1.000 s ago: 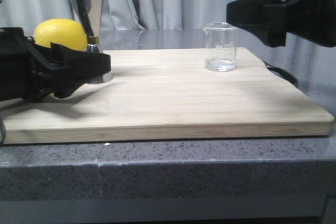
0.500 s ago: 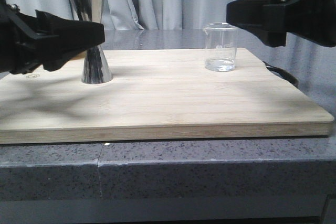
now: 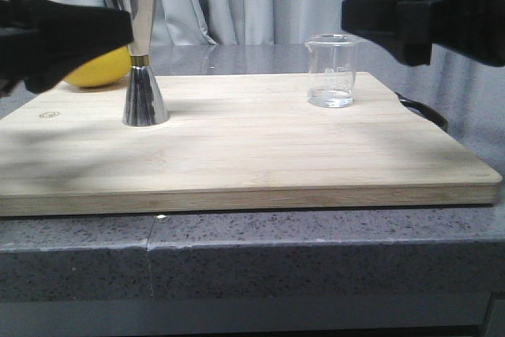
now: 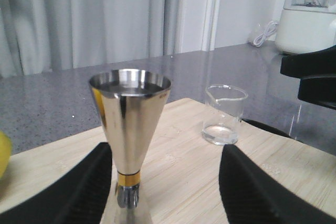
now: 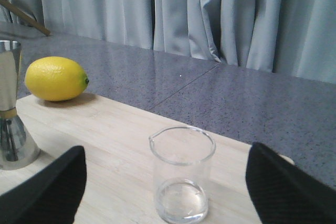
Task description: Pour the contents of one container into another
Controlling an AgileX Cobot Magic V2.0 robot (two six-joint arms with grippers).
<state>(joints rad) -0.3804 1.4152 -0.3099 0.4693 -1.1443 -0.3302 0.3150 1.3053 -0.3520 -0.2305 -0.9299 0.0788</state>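
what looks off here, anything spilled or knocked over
Nothing stands out. The jigger and the beaker both stand upright on the board, apart from each other, with no spill showing on the wood. The lemon lies behind the jigger at the board's back edge. Neither tool holds anything.

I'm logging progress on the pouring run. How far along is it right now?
Final stage: the pour is over and nothing is grasped. The beaker and jigger both stand upright on the cutting board. In hand: the open right gripper is clear of the beaker, the open left gripper backing away from the jigger. Only drawing the arms back remains.
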